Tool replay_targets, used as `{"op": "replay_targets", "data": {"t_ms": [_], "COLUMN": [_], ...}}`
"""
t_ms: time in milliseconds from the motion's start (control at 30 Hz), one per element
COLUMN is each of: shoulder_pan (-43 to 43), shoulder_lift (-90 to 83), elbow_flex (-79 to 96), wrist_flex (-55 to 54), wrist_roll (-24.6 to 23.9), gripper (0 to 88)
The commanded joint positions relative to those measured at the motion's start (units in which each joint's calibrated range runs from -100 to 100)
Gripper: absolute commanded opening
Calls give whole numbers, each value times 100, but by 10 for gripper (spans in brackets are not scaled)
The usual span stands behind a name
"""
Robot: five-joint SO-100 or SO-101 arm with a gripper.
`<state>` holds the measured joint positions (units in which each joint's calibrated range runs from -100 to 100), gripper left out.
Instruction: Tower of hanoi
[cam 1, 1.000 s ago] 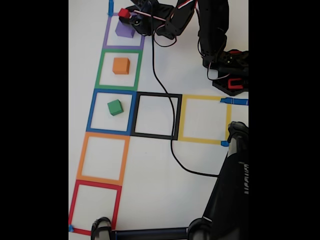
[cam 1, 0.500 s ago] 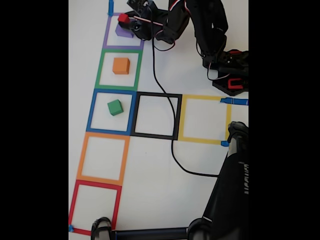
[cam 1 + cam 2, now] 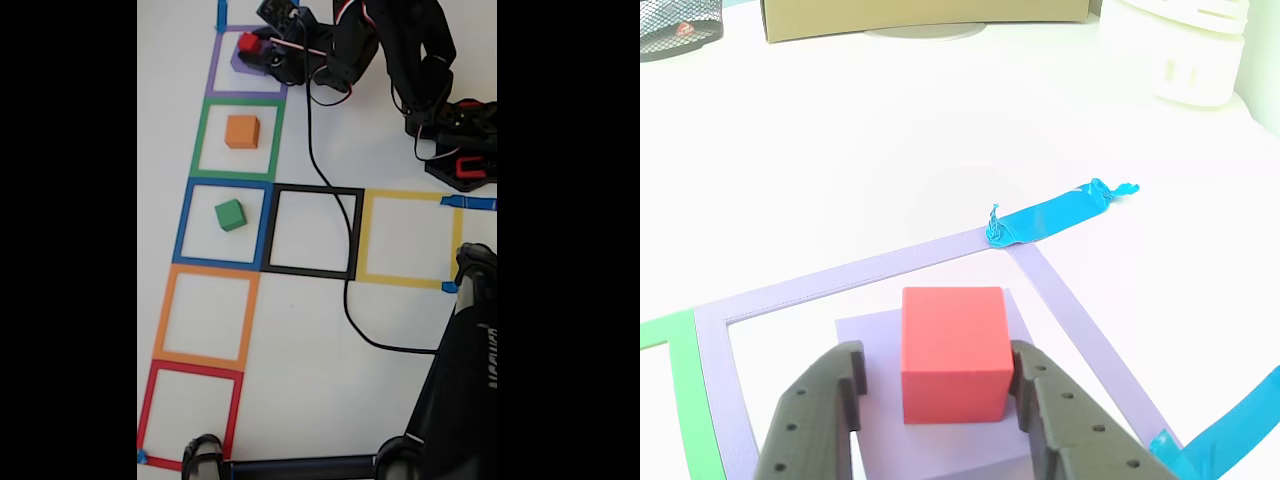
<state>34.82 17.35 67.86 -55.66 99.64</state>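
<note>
Gripper straddles the red cube atop the purple one

Gripper (image 3: 932,385) fingers stand apart either side of the red cube (image 3: 953,351): the right one looks to touch it, the left shows a gap (so no firm clamp that I can see). That cube sits on the purple cube (image 3: 868,335), in the purple tape square (image 3: 214,62) at the table's far left corner in the fixed view. Orange cube (image 3: 242,131) and green cube (image 3: 230,214) wait alone in the next squares, presumably because the smallest must move first.

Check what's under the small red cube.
The small red cube sits on the larger purple cube, inside the purple tape square. The gripper fingers flank it. The purple cube's sides and the table beneath are hidden.
</note>
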Motion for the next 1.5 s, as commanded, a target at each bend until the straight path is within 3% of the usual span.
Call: {"op": "replay_targets", "data": {"t_ms": [0, 333, 467, 600, 700, 1033, 1200, 1467], "shoulder_pan": [-11, -40, -78, -97, -164, -653, -1190, -2226], "shoulder_lift": [-68, -512, -1166, -2143, -3152, -6955, -8311, -8836], "elbow_flex": [-32, -4, 32, 96, 114, -132, -1113, -3677], "wrist_flex": [-191, -61, 497, 1485, 2611, 7340, 9785, 12562], "wrist_roll": [36, 36, 36, 36, 36, 36, 36, 36], "gripper": [174, 184, 168, 87, 39, 1, 1, 1]}}
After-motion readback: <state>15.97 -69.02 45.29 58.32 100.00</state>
